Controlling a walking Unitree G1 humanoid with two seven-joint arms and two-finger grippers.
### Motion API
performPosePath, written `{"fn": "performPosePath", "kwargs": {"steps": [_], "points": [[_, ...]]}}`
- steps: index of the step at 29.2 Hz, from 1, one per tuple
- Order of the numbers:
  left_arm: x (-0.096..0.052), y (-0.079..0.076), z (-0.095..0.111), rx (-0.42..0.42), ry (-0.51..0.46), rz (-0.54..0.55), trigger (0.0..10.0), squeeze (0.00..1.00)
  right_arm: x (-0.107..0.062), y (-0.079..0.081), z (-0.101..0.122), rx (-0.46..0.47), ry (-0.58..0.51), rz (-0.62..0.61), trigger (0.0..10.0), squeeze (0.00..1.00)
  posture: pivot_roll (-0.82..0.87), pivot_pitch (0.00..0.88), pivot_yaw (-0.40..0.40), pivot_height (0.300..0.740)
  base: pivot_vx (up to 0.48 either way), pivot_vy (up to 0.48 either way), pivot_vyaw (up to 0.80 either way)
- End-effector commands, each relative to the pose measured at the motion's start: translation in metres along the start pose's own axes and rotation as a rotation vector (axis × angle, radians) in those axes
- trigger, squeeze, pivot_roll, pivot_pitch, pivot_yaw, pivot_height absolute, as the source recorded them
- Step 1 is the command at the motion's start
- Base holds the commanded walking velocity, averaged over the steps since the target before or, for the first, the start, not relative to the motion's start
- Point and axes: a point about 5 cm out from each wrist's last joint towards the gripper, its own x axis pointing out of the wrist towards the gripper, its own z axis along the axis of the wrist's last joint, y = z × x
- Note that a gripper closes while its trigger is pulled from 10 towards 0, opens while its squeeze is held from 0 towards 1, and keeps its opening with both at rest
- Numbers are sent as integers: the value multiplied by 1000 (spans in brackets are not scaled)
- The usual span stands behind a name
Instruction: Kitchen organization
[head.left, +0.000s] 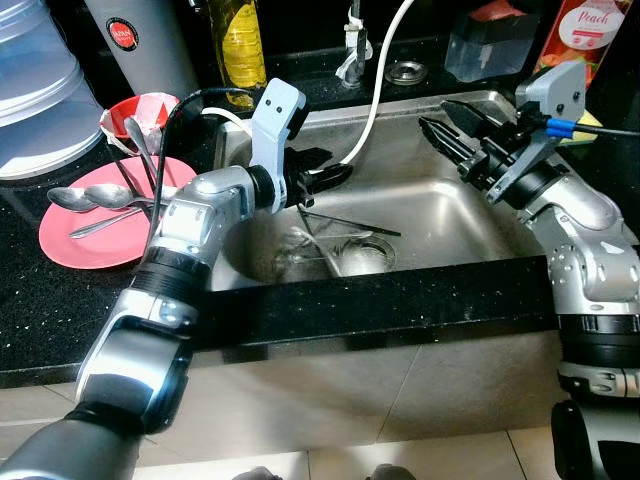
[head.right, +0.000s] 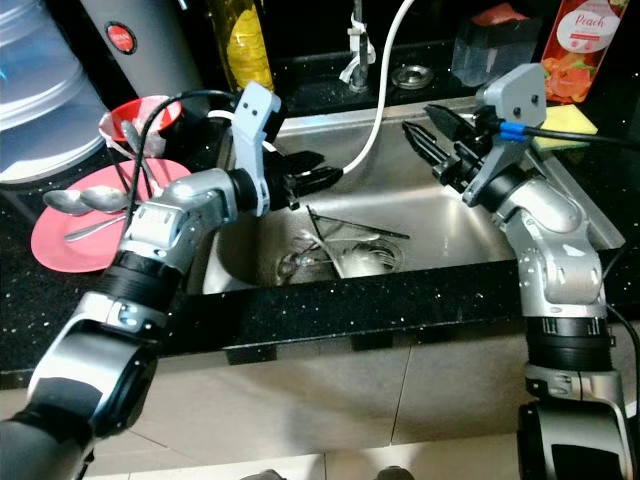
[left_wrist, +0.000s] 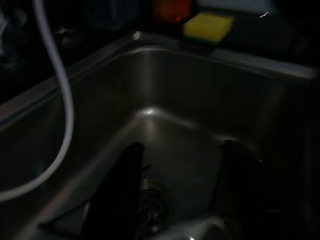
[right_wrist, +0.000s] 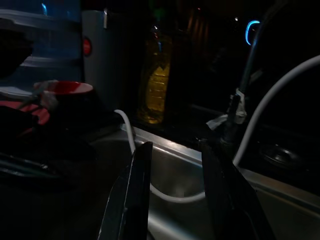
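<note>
Both the left gripper (head.left: 335, 178) and right gripper (head.left: 437, 132) hover open and empty over the sink (head.left: 455, 215); likely next step: lowering to retrieve utensils (head.left: 345, 222) near the drain.

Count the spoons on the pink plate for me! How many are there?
2 that I can tell: one spoon at the plate's left edge, another just beside it. More cutlery stands in the red cup behind, so some may be hidden.
</note>
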Motion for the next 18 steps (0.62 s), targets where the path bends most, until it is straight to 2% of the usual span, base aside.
{"fn": "performPosePath", "kwargs": {"steps": [1, 2, 3, 6, 8, 9, 10, 11, 12, 14, 18], "points": [[-14, -1, 10, 33, -50, -19, 10000, 1000, 1, 6, 4, 30, -29, 39, 10000, 0, -53, 49, 109, 740, 0, 0, 0], [-26, -7, 20, 71, -96, -41, 10000, 0, 3, 9, 8, 50, -51, 70, 10000, 0, -46, 49, 106, 740, 0, 0, 0], [-26, -7, 20, 71, -96, -41, 10000, 0, 3, 9, 8, 50, -51, 70, 10000, 0, -46, 49, 106, 740, 0, 0, 0], [-49, -9, 35, 172, -108, -3, 10000, 0, 7, 16, 15, 95, -98, 131, 10000, 0, -36, 50, 105, 740, 0, 0, 0], [-68, -7, 40, 285, -65, 54, 10000, 0, 10, 24, 21, 127, -133, 193, 10000, 0, -28, 49, 104, 740, 0, 0, 0], [-93, 3, 37, 424, 52, 159, 10000, 0, 15, 36, 25, 143, -150, 277, 10000, 0, -11, 49, 100, 740, 0, 0, 0], [-93, 3, 37, 424, 52, 159, 10000, 0, 15, 36, 25, 143, -150, 277, 10000, 0, -11, 49, 100, 740, 0, 0, 0], [-127, 17, 30, 549, 231, 301, 10000, 0, 21, 50, 25, 154, -155, 367, 10000, 0, 12, 49, 90, 740, 0, 0, 0], [-141, 22, 27, 587, 304, 356, 10000, 0, 23, 55, 24, 159, -156, 396, 10000, 0, 12, 49, 90, 740, 0, 0, 0], [-154, 24, 25, 598, 362, 397, 10000, 0, 26, 59, 23, 167, -157, 418, 10000, 0, 12, 49, 90, 740, 0, 0, 0], [-162, 17, 23, 576, 385, 385, 10000, 0, 27, 61, 24, 190, -163, 442, 10000, 0, 23, 49, 84, 740, 0, 0, 0]]}}
